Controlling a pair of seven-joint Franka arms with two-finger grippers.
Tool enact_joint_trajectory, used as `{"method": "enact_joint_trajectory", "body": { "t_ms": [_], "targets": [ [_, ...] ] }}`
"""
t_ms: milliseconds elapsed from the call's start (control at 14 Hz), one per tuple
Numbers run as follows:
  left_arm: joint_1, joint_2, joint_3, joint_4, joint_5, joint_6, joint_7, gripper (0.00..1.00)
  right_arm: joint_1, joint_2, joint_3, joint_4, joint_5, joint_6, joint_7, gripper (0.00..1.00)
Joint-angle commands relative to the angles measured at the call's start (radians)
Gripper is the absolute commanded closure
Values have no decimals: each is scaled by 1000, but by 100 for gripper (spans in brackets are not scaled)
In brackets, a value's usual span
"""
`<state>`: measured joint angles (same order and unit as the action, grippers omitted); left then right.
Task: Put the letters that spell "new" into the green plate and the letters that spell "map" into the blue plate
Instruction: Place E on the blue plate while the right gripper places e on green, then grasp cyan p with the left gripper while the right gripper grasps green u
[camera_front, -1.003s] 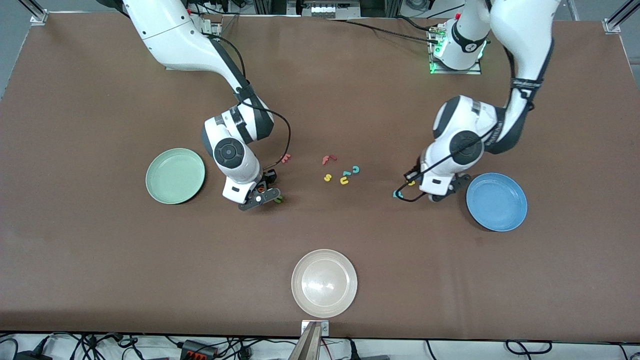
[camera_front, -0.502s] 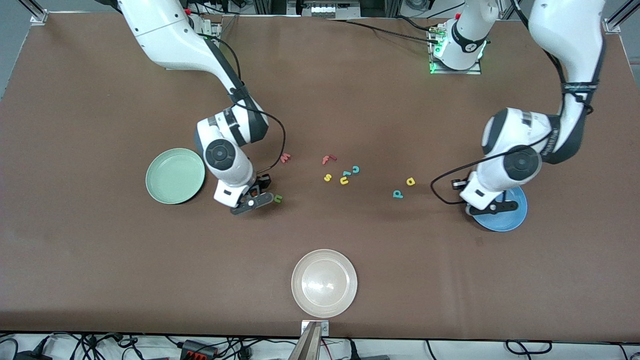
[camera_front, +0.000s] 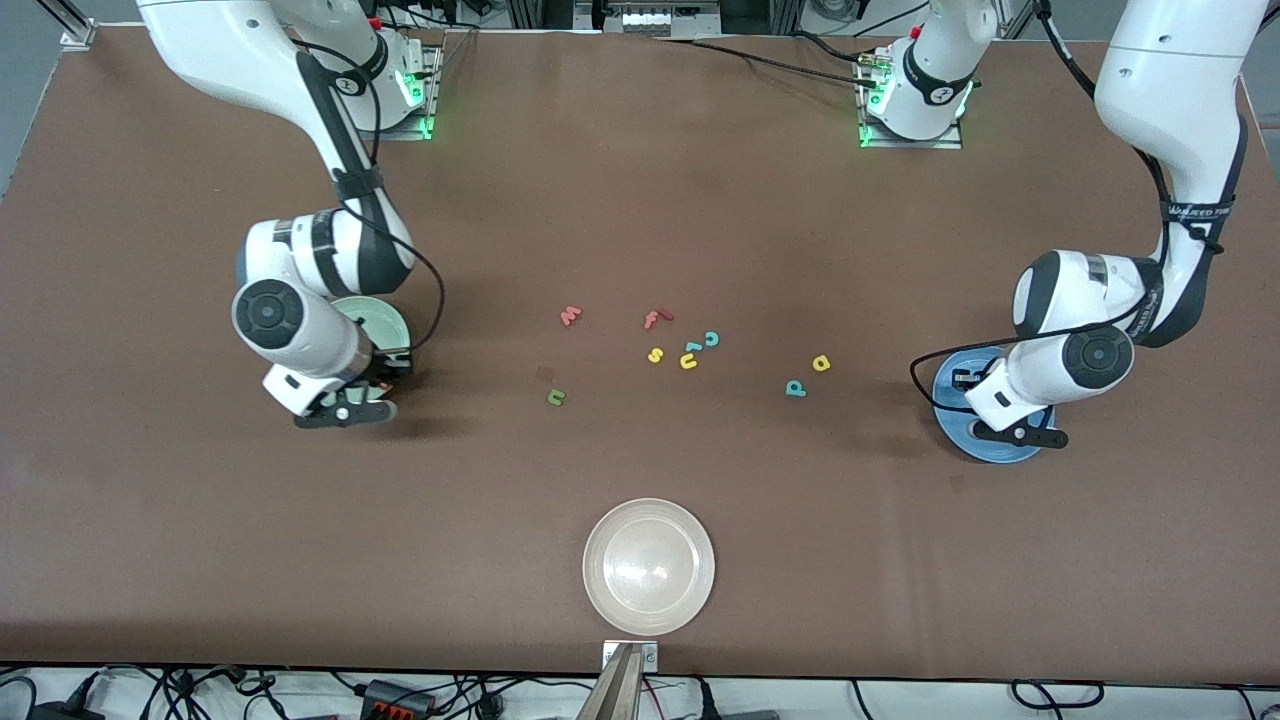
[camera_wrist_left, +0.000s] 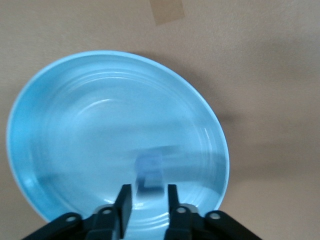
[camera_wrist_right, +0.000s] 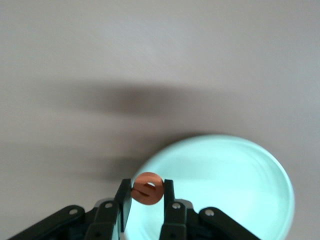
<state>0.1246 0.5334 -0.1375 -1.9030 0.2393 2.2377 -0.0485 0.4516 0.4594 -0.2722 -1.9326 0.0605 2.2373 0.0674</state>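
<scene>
Both arms are in the delivery step. The right claw (camera_wrist_right: 145, 197) is clenched on the orange "e" (camera_wrist_right: 147, 188), pinched between its fingers just over the edge of the green plate (camera_wrist_right: 235, 185), with most of the plate ahead of it. The next move calls for carrying the "e" a little further in over the plate's middle, lowering, and letting go.

The left claw (camera_wrist_left: 146, 200) hangs over the blue plate (camera_wrist_left: 65, 125), its fingers parted a little with a blurred blue piece, likely the "m" (camera_wrist_left: 149, 172), between or just under them; whether it is gripped or already let go cannot be told. That arm's next move is to finish the release and lift away.

Out on the surface between the two claws lie the green "n" (camera_front: 556, 398), the red-pink "w" (camera_front: 570, 316), the teal "p" (camera_front: 796, 388) and the yellow "a" (camera_front: 821, 363). The "n" and "w" suit the right claw, the "p" and "a" the left.
</scene>
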Motion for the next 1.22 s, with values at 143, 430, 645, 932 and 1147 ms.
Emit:
{"method": "enact_joint_trajectory", "body": {
  "t_ms": [143, 430, 645, 932, 1147],
  "targets": [
    [6, -36, -57, 30, 25, -18, 19, 0, -8, -45, -22, -72, -1, -148, 18, 98],
    [-26, -23, -180, 146, 28, -102, 66, 0, -45, 8, -22, -80, -1, -98, 18, 95],
    [-106, -13, -212, 134, 25, -101, 238, 0, -44, 13, -22, -68, 2, -97, 20, 0],
    [-210, 9, -212, 122, 29, -93, 485, 0, -1, 2, -12, 12, 7, -96, 6, 0],
    [-241, 33, -212, 118, 32, -78, 674, 0, 119, 82, -12, 180, 16, -93, 3, 0]
  ]
}}
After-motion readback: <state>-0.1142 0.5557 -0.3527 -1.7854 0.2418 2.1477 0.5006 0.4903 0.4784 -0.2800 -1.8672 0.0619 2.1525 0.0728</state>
